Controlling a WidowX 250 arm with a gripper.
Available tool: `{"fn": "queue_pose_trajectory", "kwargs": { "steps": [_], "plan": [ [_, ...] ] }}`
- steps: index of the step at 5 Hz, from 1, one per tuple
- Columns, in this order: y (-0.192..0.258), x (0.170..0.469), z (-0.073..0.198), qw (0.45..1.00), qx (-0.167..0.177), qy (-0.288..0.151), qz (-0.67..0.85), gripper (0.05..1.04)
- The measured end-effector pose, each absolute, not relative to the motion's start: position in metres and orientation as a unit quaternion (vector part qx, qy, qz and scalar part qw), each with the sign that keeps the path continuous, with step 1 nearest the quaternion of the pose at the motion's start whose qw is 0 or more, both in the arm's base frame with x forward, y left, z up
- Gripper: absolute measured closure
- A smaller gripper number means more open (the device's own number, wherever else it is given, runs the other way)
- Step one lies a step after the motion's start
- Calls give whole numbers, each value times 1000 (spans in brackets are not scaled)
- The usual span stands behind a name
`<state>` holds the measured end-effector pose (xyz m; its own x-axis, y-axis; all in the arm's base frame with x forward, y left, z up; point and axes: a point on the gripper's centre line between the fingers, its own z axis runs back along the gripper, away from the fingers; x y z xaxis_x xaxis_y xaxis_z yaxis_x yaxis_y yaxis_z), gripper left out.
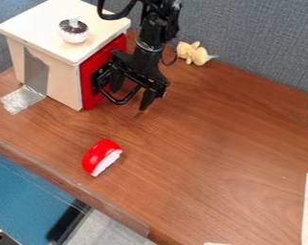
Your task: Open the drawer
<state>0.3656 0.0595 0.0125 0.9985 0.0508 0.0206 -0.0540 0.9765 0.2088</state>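
Evidently set for a pull — pincer (pixel 131 97) open at the handle (pixel 123 101), drawer (pixel 87 86) shut — box (pixel 62 76) taped to worktop (pixel 201 143), likely against dragging.

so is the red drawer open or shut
Shut: the red drawer front sits flush against the wooden box, with no gap showing.

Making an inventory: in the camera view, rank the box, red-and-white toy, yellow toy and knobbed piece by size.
Box
Red-and-white toy
Yellow toy and knobbed piece: too alike to rank
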Motion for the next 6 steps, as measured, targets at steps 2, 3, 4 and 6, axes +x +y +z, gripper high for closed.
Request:
{"fn": "queue_pose_trajectory", "kwargs": {
  "steps": [2, 3, 4, 6],
  "plan": [
    [33, 355, 6, 995, 102, -5, -3, 716],
    [14, 351, 7, 994, 104, -8, -18, 911],
    [-6, 345, 8, 994, 101, -6, -33, 947],
    [-38, 341, 15, 996, 82, -6, -33, 948]
  ]
}}
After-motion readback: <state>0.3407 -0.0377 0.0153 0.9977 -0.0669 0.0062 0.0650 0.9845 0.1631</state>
